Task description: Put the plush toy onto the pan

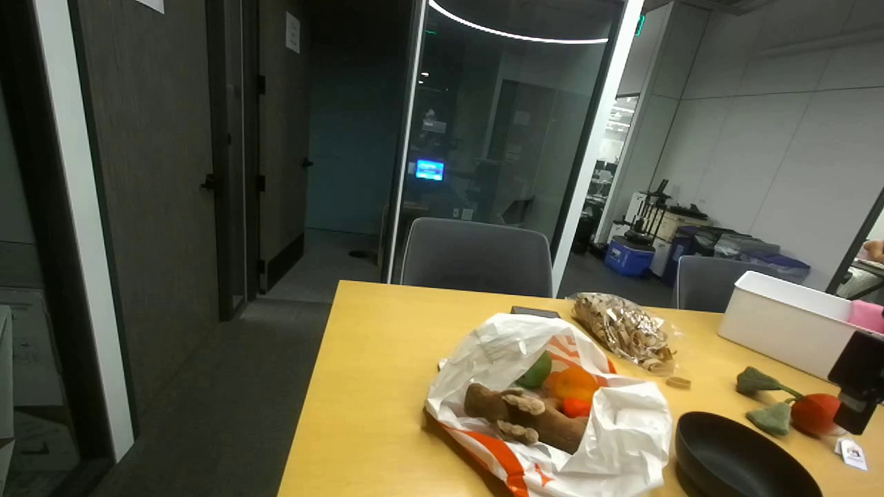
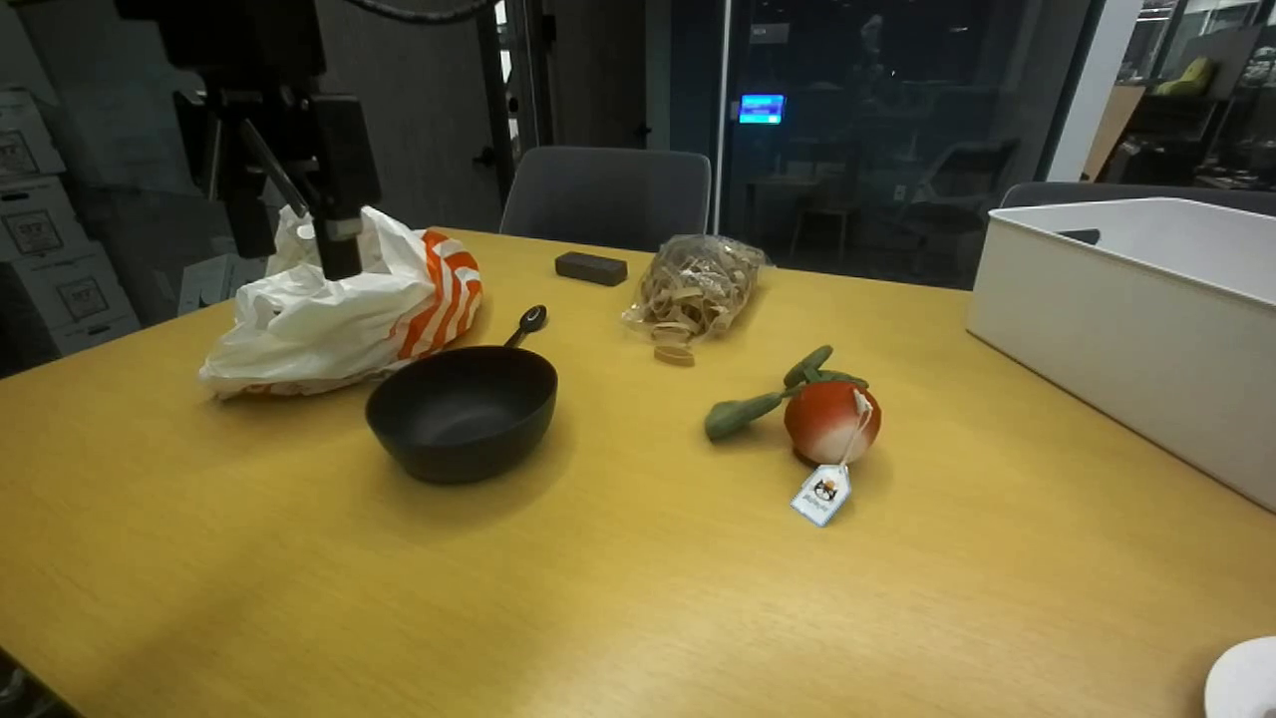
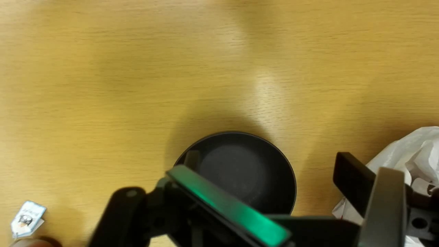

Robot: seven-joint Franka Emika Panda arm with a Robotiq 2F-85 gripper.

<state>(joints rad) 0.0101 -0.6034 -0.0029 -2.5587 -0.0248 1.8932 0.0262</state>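
One pan, partly behind jaws

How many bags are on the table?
2: the white bag beside the black pan, with the brown plush toy inside, and the clear bag near the dark block. Others may be hidden from view.

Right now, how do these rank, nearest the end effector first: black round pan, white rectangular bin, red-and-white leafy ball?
In an exterior view:
1. Black round pan, below the end effector.
2. Red-and-white leafy ball, further right.
3. White rectangular bin, far right.
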